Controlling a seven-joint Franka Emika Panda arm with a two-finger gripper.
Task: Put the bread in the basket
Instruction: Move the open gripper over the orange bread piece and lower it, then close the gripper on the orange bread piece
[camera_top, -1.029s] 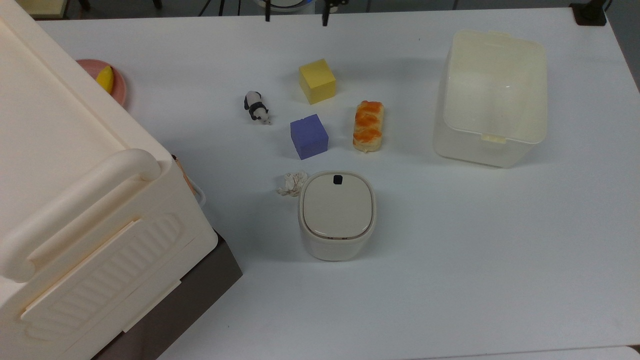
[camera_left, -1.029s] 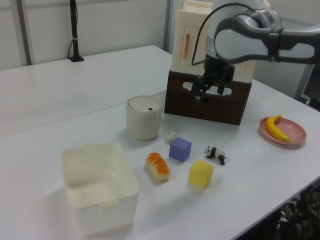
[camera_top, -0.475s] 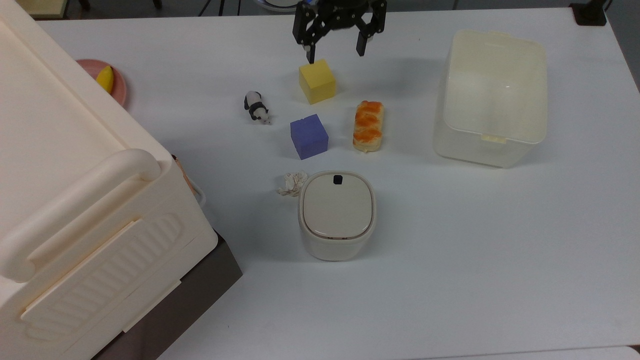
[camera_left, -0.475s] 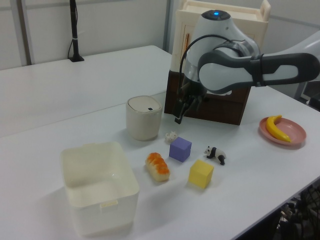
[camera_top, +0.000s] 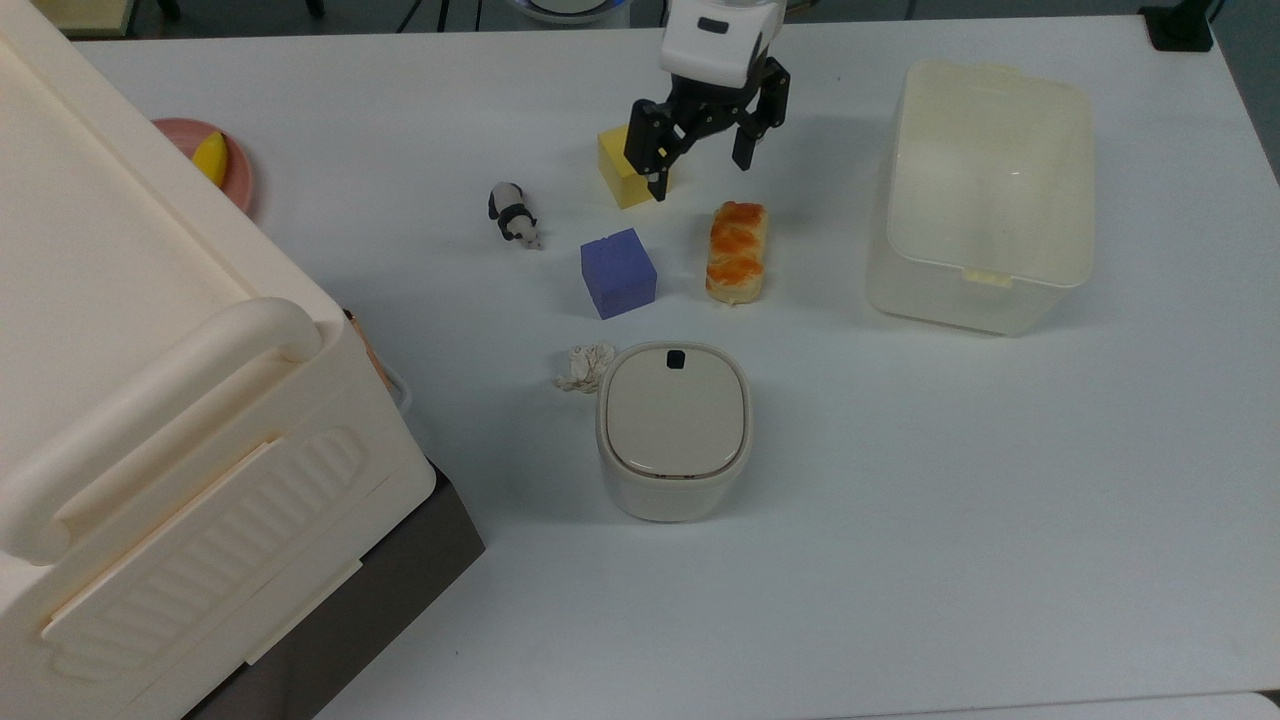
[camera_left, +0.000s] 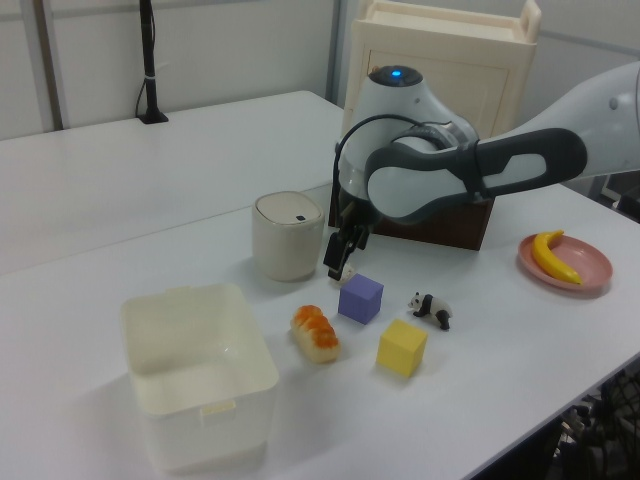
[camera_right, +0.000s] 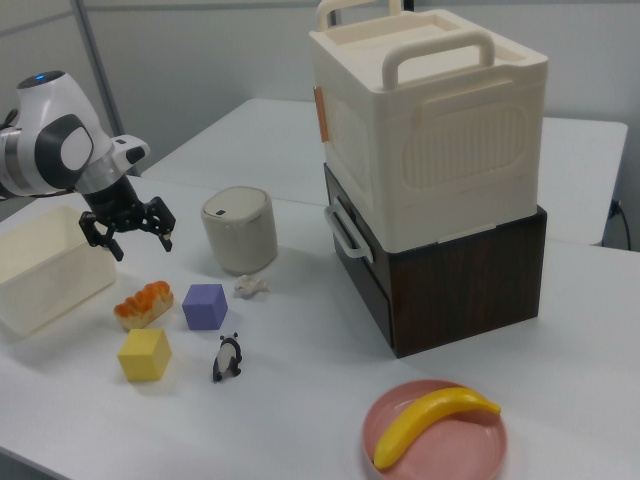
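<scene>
gripper (camera_top: 703, 158) spread wide and empty, hung above the table (camera_top: 900, 450) over the yellow cube (camera_top: 618, 172) edge. bread (camera_top: 737, 251) flat on table beside purple cube (camera_top: 618, 272), apart from empty basket (camera_top: 985, 195) at the top view's right.

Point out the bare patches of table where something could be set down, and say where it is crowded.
Free: the wide stretch below the lidded bin and basket in the top view, and the strip between bread and basket. Crowded: around the purple cube, yellow cube, panda and the open gripper.
</scene>
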